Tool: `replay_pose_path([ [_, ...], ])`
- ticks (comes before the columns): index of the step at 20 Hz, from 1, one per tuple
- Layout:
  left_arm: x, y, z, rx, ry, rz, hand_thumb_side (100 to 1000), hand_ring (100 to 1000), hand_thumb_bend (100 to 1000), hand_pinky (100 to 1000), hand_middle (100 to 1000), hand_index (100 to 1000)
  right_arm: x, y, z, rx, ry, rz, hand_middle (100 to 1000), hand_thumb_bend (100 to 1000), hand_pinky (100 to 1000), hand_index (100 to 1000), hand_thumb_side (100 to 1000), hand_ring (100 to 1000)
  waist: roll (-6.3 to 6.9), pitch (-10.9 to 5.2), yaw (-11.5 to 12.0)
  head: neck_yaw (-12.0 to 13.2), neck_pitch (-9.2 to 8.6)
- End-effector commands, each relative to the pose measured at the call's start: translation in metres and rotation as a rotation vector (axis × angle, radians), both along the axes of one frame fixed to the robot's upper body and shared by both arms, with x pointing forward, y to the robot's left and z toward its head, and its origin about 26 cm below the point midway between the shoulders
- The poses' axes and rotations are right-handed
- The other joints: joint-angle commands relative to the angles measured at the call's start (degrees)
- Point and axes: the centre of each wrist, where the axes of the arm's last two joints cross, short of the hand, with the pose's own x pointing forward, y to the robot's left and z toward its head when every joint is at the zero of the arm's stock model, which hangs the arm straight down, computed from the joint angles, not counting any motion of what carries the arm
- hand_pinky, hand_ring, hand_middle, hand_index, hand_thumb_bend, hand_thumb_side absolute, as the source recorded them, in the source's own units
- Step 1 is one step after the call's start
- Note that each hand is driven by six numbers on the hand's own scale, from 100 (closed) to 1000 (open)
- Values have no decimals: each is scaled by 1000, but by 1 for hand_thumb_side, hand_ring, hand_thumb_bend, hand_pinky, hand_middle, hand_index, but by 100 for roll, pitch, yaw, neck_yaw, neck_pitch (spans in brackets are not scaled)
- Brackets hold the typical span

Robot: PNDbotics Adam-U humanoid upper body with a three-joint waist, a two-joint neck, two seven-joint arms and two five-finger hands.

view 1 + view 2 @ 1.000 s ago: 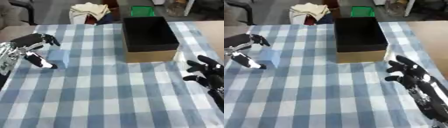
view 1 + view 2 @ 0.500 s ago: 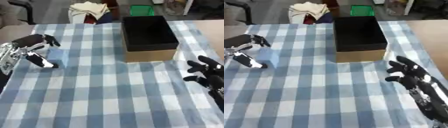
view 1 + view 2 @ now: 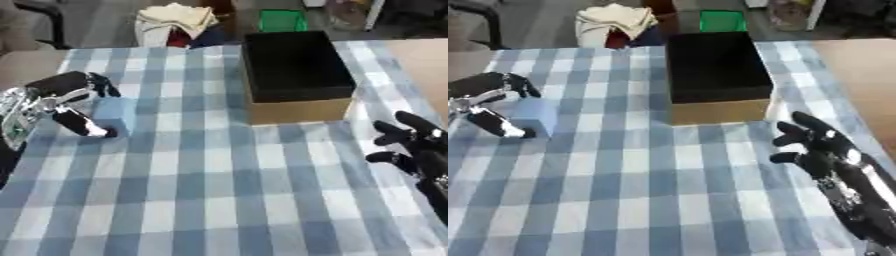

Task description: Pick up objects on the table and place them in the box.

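A light blue block (image 3: 115, 114) rests on the checked tablecloth at the left. My left hand (image 3: 54, 95) is still open around it: the fingers (image 3: 94, 82) curl over its far side and the thumb (image 3: 80, 124) lies against its near left corner. The open box (image 3: 302, 111), black inside with a brown cardboard front wall, stands at the far middle of the table and looks empty. My right hand (image 3: 826, 149) hovers open over the table's right edge, fingers spread, well apart from the box.
The blue and white checked cloth (image 3: 219, 190) covers most of the table. Behind the far edge lie a pile of pale cloth (image 3: 175, 20) and a green crate (image 3: 282, 20). A wooden surface (image 3: 420, 60) runs along the right side.
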Motion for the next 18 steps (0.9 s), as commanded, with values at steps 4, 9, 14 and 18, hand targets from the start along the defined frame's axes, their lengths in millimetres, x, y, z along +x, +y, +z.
replay_pose_path([
  [4, -1, 8, 12, 26, -14, 16, 464, 608, 611, 738, 610, 782, 1, 0, 6, -8, -21, 7, 705, 100, 749, 964, 558, 1000, 3, -64, -3, -11, -47],
  [9, -2, 8, 14, 14, -38, 20, 408, 532, 595, 709, 510, 733, 1, 0, 5, -8, -21, 7, 705, 100, 750, 965, 560, 1000, 0, -62, 8, -18, -49],
  [14, -2, 8, 16, -15, -75, 19, 347, 489, 574, 691, 455, 697, 1, 0, 6, -7, -21, 7, 705, 100, 750, 965, 560, 1000, -6, -67, 10, -25, -56],
  [18, -2, 5, 25, -55, -120, 0, 292, 470, 539, 684, 431, 673, 1, 0, 5, -8, -20, 8, 705, 100, 750, 965, 560, 1000, 0, -77, 10, -35, -64],
])
